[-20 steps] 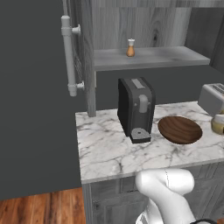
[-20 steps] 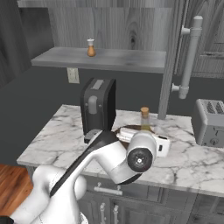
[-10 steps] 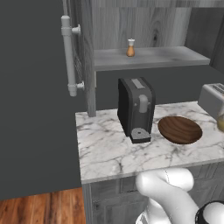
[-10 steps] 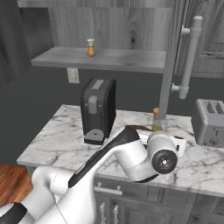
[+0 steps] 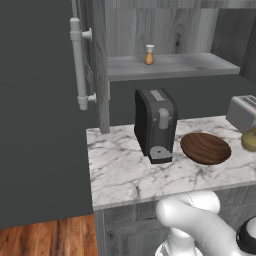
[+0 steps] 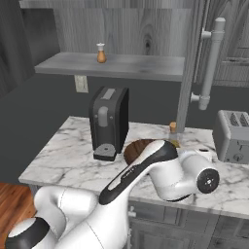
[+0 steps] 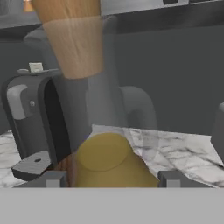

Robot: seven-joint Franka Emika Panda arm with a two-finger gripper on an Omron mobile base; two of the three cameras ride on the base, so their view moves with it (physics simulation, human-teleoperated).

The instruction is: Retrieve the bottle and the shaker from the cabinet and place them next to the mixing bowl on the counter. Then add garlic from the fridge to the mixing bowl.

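The gripper (image 7: 107, 179) sat clamped on the upright bottle (image 7: 94, 113), its long axis vertical between the fingers, low over the counter (image 5: 125, 172) just right of the mixing bowl (image 5: 205, 148), while the shaker (image 5: 149, 55) waited far on the cabinet shelf (image 5: 175, 66).

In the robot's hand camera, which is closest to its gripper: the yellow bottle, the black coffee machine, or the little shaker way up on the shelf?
1. Yellow glass bottle with wooden cork, right between the gripper's fingers.
2. Black coffee machine, just behind, to the left.
3. Small orange shaker, farthest, top left corner on the grey shelf.
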